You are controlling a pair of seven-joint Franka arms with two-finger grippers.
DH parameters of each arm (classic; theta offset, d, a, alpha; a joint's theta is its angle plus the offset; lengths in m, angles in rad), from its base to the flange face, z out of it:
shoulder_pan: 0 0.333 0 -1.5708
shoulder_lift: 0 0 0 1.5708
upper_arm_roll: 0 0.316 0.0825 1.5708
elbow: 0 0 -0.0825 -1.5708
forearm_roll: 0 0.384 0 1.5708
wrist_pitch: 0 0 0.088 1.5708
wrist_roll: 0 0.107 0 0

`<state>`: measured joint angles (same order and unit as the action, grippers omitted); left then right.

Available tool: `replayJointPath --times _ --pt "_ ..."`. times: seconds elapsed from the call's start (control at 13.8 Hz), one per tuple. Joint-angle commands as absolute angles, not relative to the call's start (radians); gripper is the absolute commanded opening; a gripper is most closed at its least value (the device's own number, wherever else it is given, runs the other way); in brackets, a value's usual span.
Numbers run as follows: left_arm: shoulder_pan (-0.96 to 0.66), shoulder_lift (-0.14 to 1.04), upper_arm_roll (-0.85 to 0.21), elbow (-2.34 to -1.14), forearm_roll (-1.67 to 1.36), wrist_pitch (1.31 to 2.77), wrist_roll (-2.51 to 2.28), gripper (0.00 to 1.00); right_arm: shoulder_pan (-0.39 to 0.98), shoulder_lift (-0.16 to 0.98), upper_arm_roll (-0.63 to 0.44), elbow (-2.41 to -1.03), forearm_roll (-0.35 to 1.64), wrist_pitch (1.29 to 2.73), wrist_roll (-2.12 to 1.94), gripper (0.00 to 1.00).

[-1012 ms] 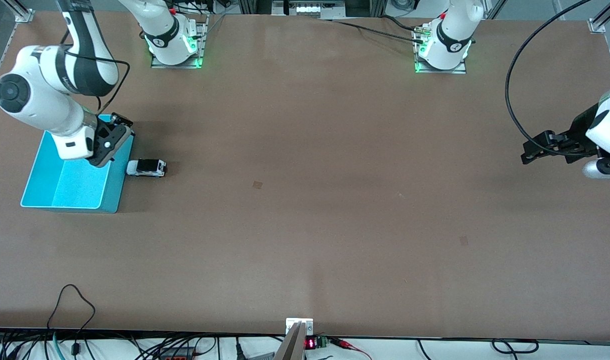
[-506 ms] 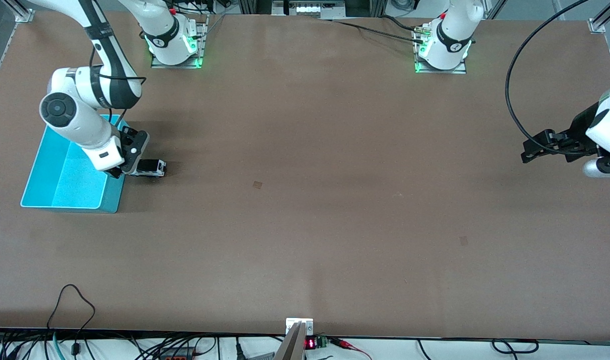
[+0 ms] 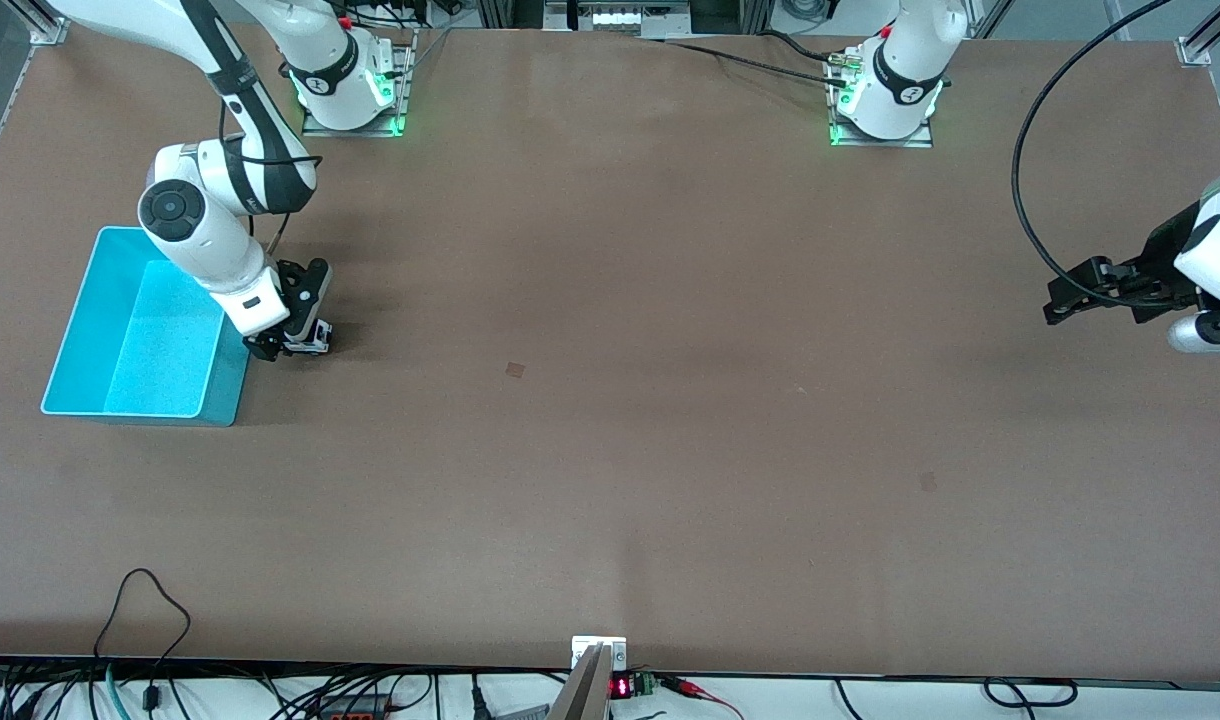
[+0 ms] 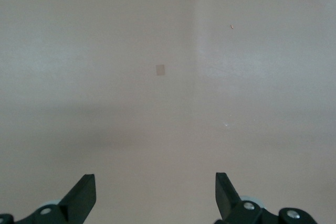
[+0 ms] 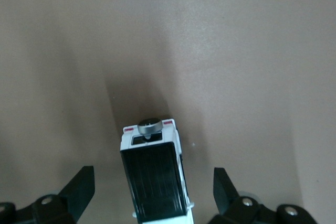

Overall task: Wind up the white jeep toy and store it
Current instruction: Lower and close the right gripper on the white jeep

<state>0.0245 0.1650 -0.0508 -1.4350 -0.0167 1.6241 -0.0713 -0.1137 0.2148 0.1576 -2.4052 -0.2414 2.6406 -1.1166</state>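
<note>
The right pincer (image 5: 152,195) has swung off the turquoise bin (image 3: 80,345) and now straddles the white jeep toy (image 5: 154,174), jaws wide, ready to grasp, while the left pincer (image 4: 155,195) waits open.

- A broad, flat brown table (image 3: 630,400) with a matte top carries everything.
- A turquoise rectangular open-topped plastic bin (image 3: 80,385) sits on it toward the right arm's end.
- A small boxy white jeep toy (image 5: 154,179) with a black roof panel stands on the tabletop just beside the bin, a round silver knob at one end.
- A small square darker patch (image 3: 515,369) marks the surface near the middle.
</note>
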Motion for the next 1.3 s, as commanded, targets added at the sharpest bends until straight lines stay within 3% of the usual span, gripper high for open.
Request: replayJointPath --times 0.0,1.23 --pt "0.026 0.147 -0.044 -1.439 -0.037 1.609 -0.048 1.0 -0.118 0.23 0.16 -2.41 -0.262 2.663 -1.137 1.0" --pt "0.026 0.13 -0.04 -1.439 -0.032 1.583 -0.052 1.0 -0.161 0.294 0.155 -2.431 -0.262 2.723 -1.172 1.0"
